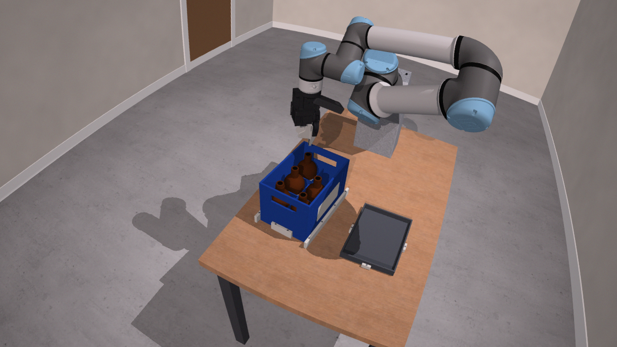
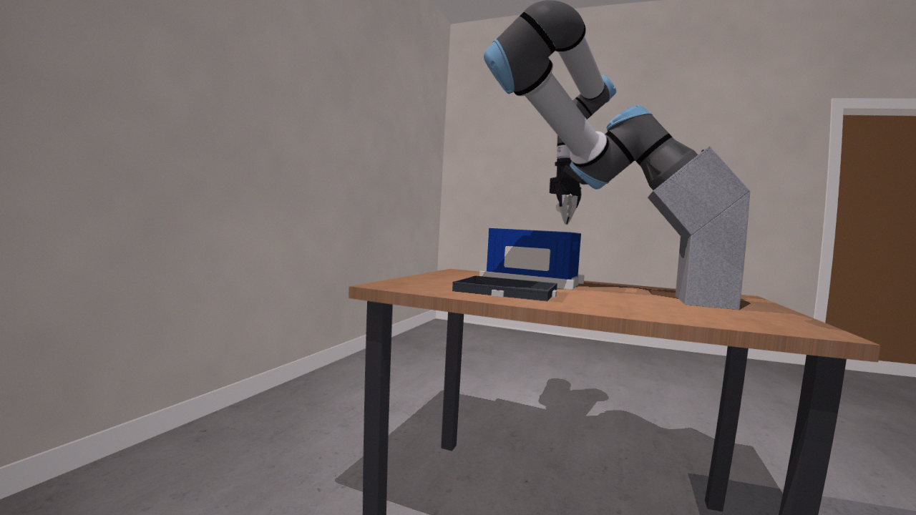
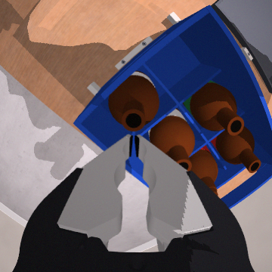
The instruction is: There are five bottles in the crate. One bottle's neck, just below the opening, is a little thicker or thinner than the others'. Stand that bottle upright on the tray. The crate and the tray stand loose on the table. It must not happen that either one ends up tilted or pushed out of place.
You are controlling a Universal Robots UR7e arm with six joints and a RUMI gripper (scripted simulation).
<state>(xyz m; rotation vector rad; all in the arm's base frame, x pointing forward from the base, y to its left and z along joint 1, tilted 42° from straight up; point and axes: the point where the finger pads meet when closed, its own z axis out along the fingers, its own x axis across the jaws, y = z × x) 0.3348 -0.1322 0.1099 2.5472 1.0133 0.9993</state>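
Observation:
My gripper (image 1: pixel 309 143) (image 2: pixel 567 222) (image 3: pixel 134 137) is shut and empty, its tips together above the blue crate (image 1: pixel 282 222) (image 2: pixel 563 256) (image 3: pixel 236 49), near the end towards the arm's base. Several brown bottles stand in the crate. One bottle (image 1: pixel 308 168) (image 3: pixel 134 100) stands nearest the fingertips. Another bottle (image 1: pixel 294 181) (image 3: pixel 171 136) is beside it, and the others are further along; one is partly hidden in the wrist view. I cannot tell which neck differs. The dark tray (image 1: pixel 379 237) (image 2: pixel 512 293) (image 3: pixel 253 23) lies beside the crate with no bottle on it.
A long pale rail (image 1: pixel 326 217) runs along the crate's tray side, and a short pale block (image 1: pixel 281 229) stands at its near end. Small pale clips (image 1: pixel 366 266) sit around the tray. The grey pedestal (image 1: pixel 379 138) (image 2: pixel 710 256) carries the arm at the table's far end.

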